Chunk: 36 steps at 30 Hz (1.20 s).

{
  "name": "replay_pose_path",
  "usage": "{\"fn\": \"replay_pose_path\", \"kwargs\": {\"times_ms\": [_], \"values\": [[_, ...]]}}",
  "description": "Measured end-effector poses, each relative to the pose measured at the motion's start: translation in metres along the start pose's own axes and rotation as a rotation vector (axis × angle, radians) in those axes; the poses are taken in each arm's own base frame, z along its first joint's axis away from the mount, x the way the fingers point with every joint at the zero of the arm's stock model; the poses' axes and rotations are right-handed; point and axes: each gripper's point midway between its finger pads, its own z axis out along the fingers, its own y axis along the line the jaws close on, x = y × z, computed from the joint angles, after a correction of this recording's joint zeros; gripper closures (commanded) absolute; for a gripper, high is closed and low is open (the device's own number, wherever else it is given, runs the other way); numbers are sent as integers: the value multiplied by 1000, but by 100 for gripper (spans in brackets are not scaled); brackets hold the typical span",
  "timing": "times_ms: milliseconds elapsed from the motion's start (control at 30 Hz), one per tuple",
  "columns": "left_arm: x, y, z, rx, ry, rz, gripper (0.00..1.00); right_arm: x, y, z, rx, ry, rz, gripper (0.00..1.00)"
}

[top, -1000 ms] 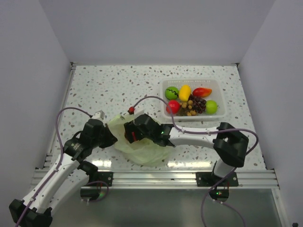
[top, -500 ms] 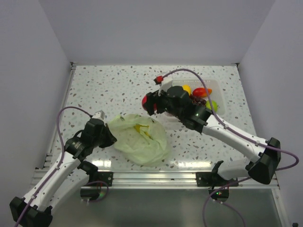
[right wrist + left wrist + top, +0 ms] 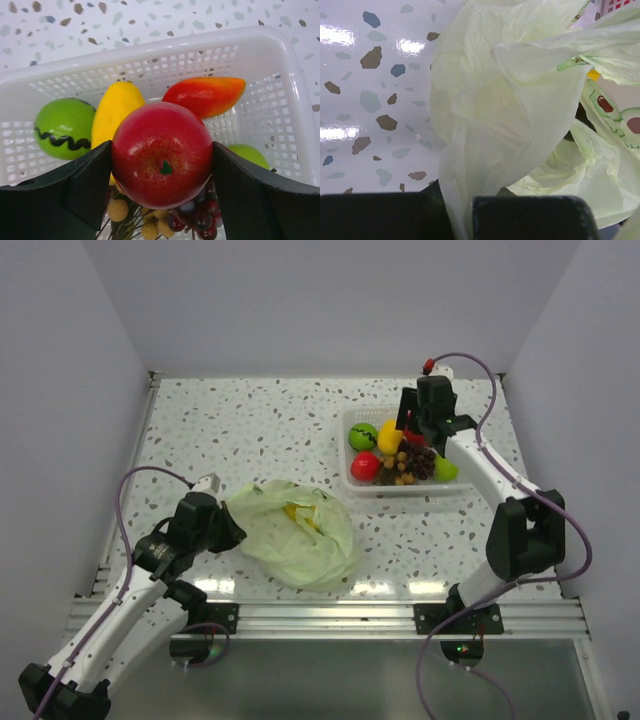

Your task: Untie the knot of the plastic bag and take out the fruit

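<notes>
Well left of the white basket point(image 3: 455, 487) on the speckled worktop point(image 3: 230, 430), we see the left gripper point(image 3: 462, 202) pinching a fold of the pale green bag point(image 3: 300, 545). The bag's slack mouth shows a yellow fruit point(image 3: 298, 511) inside. Directly above the basket, the right gripper point(image 3: 162, 165) opens around a round red apple point(image 3: 162, 145) over the grape bunch point(image 3: 199, 221) lying in it.

Bag point(image 3: 300, 535) lies left of basket point(image 3: 400, 490) of fruit point(image 3: 390, 436)
</notes>
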Motion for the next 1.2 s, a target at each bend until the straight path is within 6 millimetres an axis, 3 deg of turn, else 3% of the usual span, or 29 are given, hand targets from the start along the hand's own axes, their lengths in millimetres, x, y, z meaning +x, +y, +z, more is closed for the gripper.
{"fn": "replay_pose_path", "kwargs": {"times_ms": [33, 67, 200, 367, 467, 633, 667, 767, 867, 1067, 1200], "values": [[0, 0, 0, 3, -1, 0, 100, 3, -5, 9, 19, 22, 6, 6], [0, -1, -1, 4, -2, 0, 100, 6, -8, 17, 36, 45, 10, 1], [1, -2, -1, 13, 4, 0, 100, 7, -7, 23, 38, 75, 0, 1], [2, -2, 0, 10, 14, 1, 100, -4, 14, -5, -54, 47, -36, 2], [3, -2, 1, 7, 18, 1, 100, -13, 53, -48, -196, -13, -103, 3], [3, -1, 1, 6, 20, 1, 100, -9, 150, -170, -603, -128, -255, 7], [3, -1, 1, 5, 20, 1, 100, 2, 170, -194, -690, -127, -291, 8], [3, -1, 1, 5, 21, 1, 100, 33, 207, -244, -867, -104, -380, 9], [3, -2, 2, 5, 23, 1, 100, 80, 235, -265, -961, -11, -481, 9], [2, -4, 1, 13, 23, 1, 100, 177, 278, -270, -1052, 199, -640, 9], [3, -6, 1, 19, 33, 1, 100, 223, 286, -238, -996, 307, -703, 10]]}}
